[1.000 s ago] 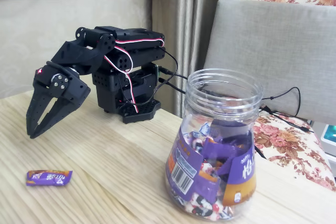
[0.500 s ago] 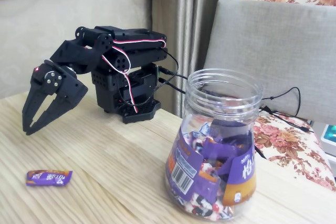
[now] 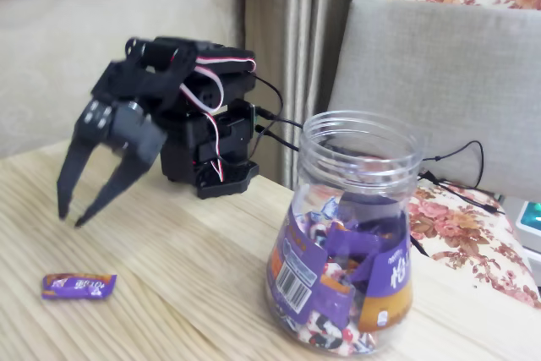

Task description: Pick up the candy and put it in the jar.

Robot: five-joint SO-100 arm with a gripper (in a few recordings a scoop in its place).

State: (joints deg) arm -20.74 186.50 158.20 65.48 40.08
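Swinging toward the jar since earlier, the end effector hung open and empty; the candy lay below it, seemingly lengthwise left-right.

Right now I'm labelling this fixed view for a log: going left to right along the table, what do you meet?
The gripper with its fingers apart, the purple candy just below it, the arm's black base, then the clear jar.
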